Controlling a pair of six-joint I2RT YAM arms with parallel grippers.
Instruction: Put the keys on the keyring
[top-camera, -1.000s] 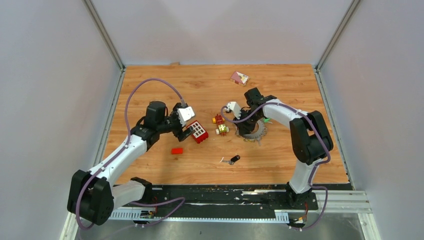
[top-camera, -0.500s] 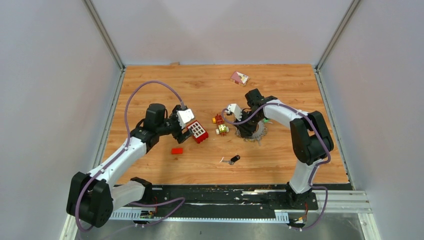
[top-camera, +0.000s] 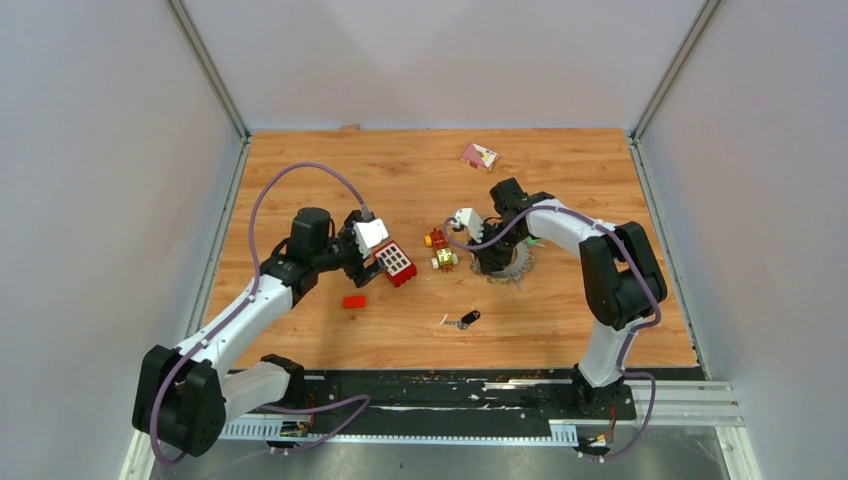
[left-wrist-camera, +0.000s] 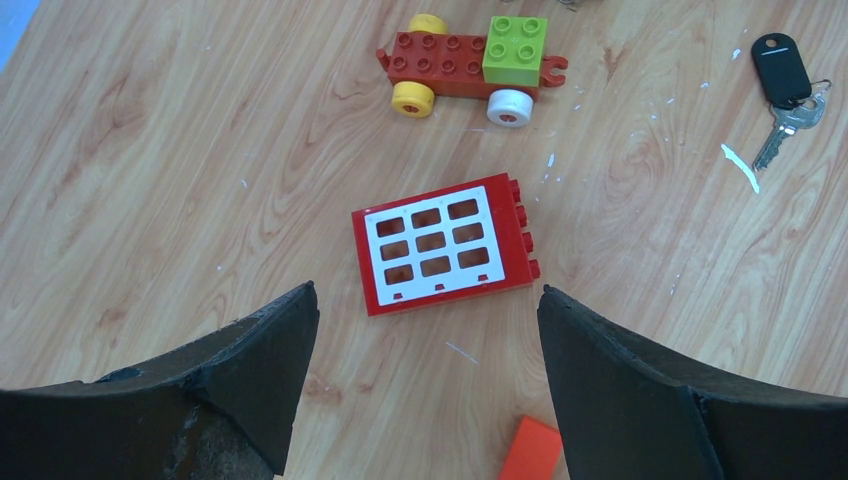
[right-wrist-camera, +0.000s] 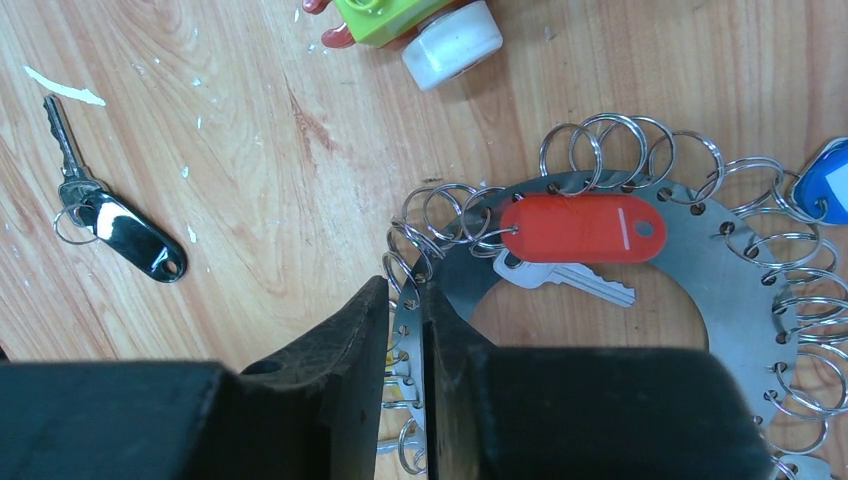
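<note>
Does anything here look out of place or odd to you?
Yes. One black-tagged key lies alone, apart from the keyring. A white scrap lies beside it, and a red window brick and toy car seem unrelated to keys.

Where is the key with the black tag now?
In the top view the black-tagged key lies loose on the table, near the middle, on the near side of the toy car and the keyring.

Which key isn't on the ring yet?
The black-tagged key, lying alone left of the keyring; the red-tagged key and blue tag sit on it.
</note>
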